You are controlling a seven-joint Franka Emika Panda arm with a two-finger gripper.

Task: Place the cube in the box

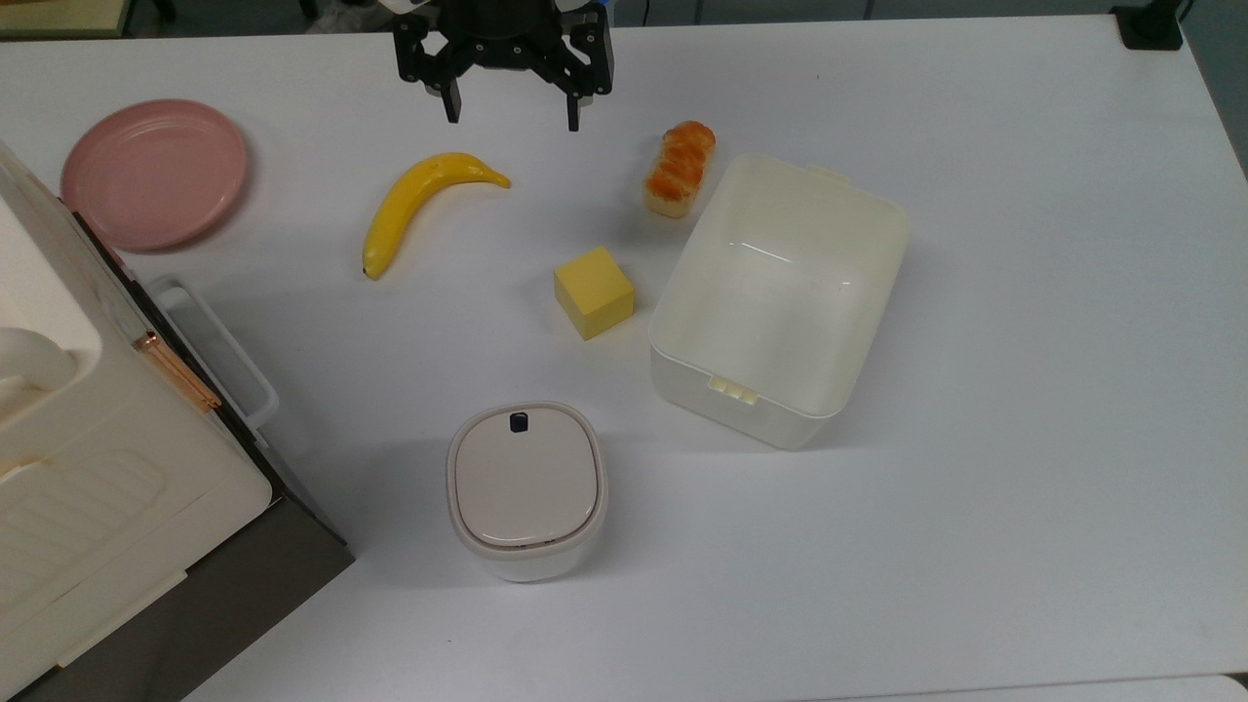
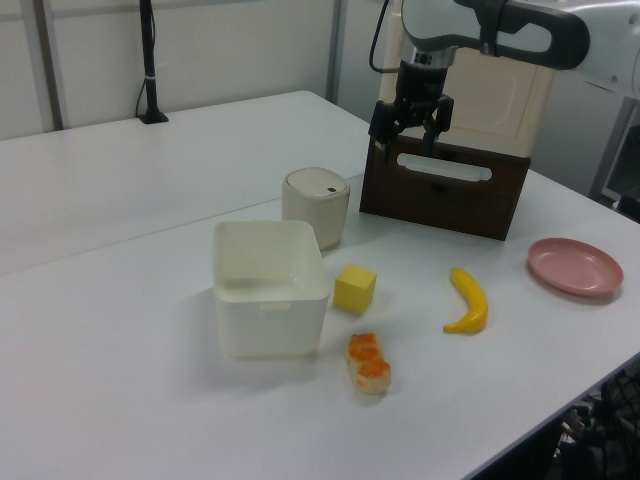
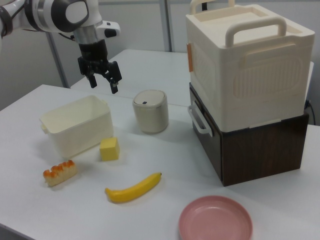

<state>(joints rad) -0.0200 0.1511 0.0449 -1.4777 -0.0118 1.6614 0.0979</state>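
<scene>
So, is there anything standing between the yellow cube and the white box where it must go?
Nothing visible does. The cube sits on the table beside the box, on the top view's left of it, with bare table between them. The box is open and empty.

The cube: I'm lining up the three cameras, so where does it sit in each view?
Top view: the cube lies near the middle, just off the box's left wall.
Left view: the cube is at centre, right of the box.
Right view: the cube is left of centre, below the box.
Shared landmark: the box.
</scene>
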